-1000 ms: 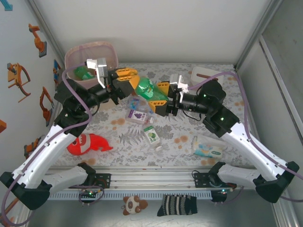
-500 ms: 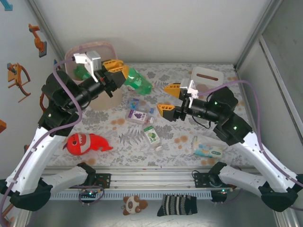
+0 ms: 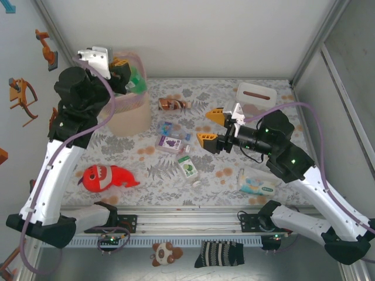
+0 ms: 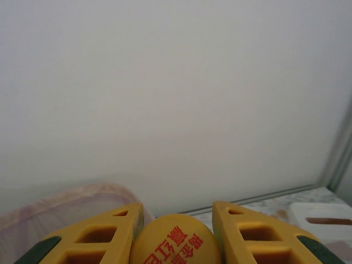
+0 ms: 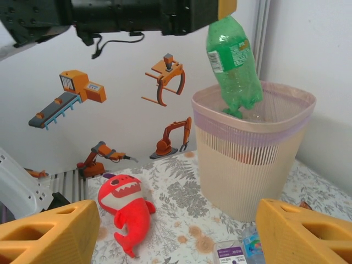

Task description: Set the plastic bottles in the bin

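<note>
A translucent green plastic soda bottle (image 5: 231, 60), at upper centre of the right wrist view, has a green label with white print and an orange cap (image 4: 176, 245) lettered in red. Below it the tall pale pink-beige plastic bin (image 5: 247, 165) is finely striped with vertical ribs under a mauve band. The worktop (image 3: 234, 161) is white with grey leaves, flowers and brown blotches. At its lower left lies a red plush fish (image 3: 108, 177) with white teeth, and the left pincer (image 4: 177, 217) and right pincer (image 3: 210, 127) are yellow-orange.
</note>
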